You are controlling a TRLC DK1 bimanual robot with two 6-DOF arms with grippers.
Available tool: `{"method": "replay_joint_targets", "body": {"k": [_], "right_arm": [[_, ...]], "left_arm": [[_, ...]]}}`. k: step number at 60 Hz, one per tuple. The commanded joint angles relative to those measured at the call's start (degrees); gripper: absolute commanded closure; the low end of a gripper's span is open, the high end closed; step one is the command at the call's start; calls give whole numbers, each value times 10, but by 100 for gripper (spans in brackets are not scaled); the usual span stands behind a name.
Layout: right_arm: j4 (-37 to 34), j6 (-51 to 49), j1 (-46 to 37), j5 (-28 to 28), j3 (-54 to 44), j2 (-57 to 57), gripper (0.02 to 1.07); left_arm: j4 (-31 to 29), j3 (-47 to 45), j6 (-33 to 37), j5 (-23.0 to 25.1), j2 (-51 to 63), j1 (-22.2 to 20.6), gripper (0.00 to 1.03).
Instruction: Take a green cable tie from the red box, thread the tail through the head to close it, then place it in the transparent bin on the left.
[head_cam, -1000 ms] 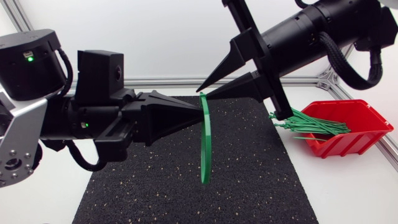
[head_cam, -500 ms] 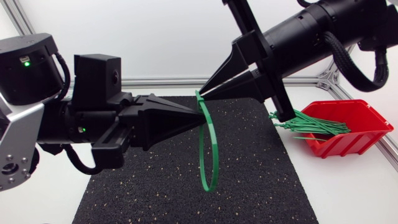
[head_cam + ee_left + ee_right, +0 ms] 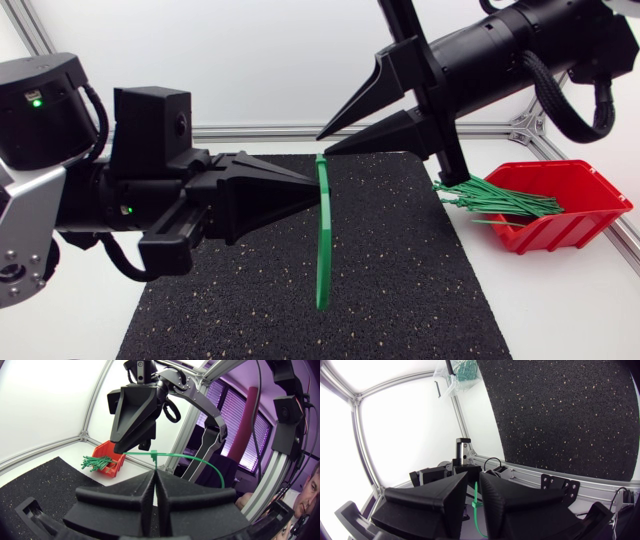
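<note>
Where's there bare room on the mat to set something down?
Bare mat lies between the hanging green cable tie and the red box, and along its near edge. Crowded: above centre, where left hand and right hand meet.

Overhead, wrist views sharing cable tie (image 3: 322, 230)
</note>
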Motion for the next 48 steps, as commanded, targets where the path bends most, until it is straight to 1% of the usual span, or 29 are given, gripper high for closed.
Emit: {"method": "replay_joint_targets", "body": {"k": [1, 20, 25, 30, 36, 44, 48], "right_arm": [[1, -14, -1, -2, -8, 2, 82], [-12, -14, 26, -3, -6, -7, 83], [-18, -14, 28, 0, -6, -12, 86], [-23, -15, 28, 8, -7, -19, 92], [-27, -17, 30, 34, -11, -32, 101], [-28, -26, 35, 55, -12, -34, 101], [-29, -27, 40, 55, -8, -29, 101]], "left_arm": [[1, -10, 10, 7, -7, 3, 100], [-1, -11, 10, 9, -8, 5, 100], [-3, -10, 10, 10, -9, 5, 100], [-4, -9, 10, 10, -10, 3, 100], [-5, -8, 10, 10, -10, 1, 100], [-7, -7, 10, 10, -9, -4, 100], [-8, -6, 10, 10, -10, -5, 100]]}}
